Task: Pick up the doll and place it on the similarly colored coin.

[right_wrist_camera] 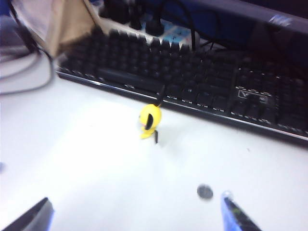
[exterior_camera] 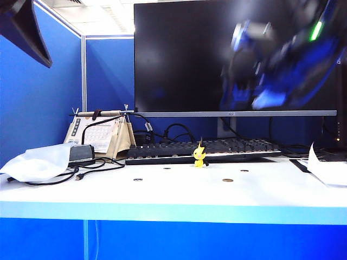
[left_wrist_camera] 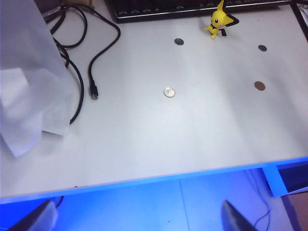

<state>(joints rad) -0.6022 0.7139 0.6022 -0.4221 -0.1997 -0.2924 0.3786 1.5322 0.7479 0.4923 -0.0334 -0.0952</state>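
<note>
Nearest the exterior camera you have the bare front strip of the white laminate worktop (exterior_camera: 162,203), with its blue front panel below.

1. Target object. The tiny bright-yellow toy doll with black pointed tips (exterior_camera: 199,155) stands upright at centre frame, just in front of the black keyboard (exterior_camera: 206,150). It stands free, with nothing touching it, so you can approach it from above or from the front.

2. Destination. The small golden-brown brass coin (exterior_camera: 227,180) lies flat to the lower right of the doll, near it but apart. In the left wrist view the same coin (left_wrist_camera: 260,85) sits at the right, clearly browner than the grey coins (left_wrist_camera: 169,92). Judge the colour match from this view.

3. Right gripper (right_wrist_camera: 134,211). Its fingertips (right_wrist_camera: 238,214) appear at the bottom corners of the right wrist view, spread wide and released, with the doll (right_wrist_camera: 150,121) between and beyond them. The arm shows as a blur at upper right of the exterior view, high above the worktop.

4. Left gripper (left_wrist_camera: 139,216). Its fingertips (left_wrist_camera: 33,217) show at the bottom corners, released and empty, off the front edge of the worktop.

5. Surroundings. A white plastic bag (exterior_camera: 38,162) and black cables (exterior_camera: 81,170) occupy the left; a dark monitor (exterior_camera: 233,54) fills the background between blue partition walls (exterior_camera: 32,108). White paper (exterior_camera: 328,170) lies at far right.
</note>
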